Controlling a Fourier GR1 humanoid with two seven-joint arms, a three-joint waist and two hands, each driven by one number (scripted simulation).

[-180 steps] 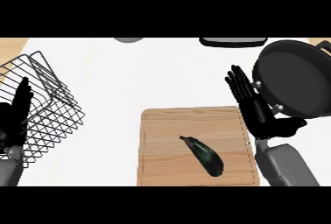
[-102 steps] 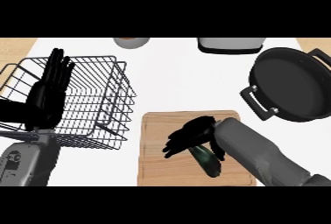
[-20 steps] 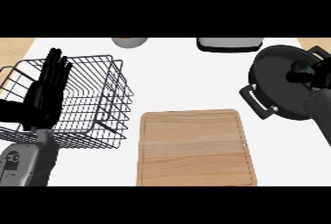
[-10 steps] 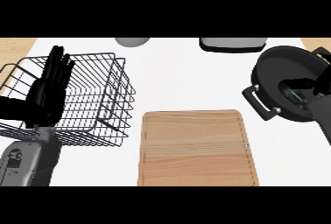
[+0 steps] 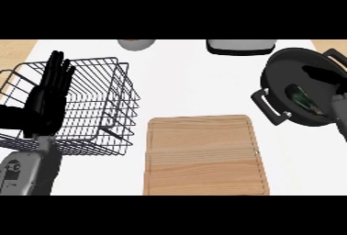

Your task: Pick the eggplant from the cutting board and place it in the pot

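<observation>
Head view, change since the earlier frames: the cutting board (image 5: 203, 156) at lower centre is bare. The eggplant (image 5: 300, 97), which lay on it while the right hand closed over it, now shows inside the pot (image 5: 284, 73) at the right edge of the frame, as a dark green shape low against the pot's floor, towards its near side.

The right hand (image 5: 325, 78) reads only as a black shape over the black inside of the pot, just above and right of the eggplant, with the grey forearm cut off by the frame edge. Black on black: cannot tell whether it has let go or has hold of the eggplant, nor whether the two touch.

The left hand (image 5: 49, 98) rests open at the left, fingers straight up, in front of the wire basket (image 5: 108, 105); it holds nothing. The basket has shifted right and turned since the first frame.

Judgement: the carry is over and the eggplant is at its goal. What is left is the release, if not yet made, and lifting the right hand out without dragging the eggplant or catching the pot's rim.
</observation>
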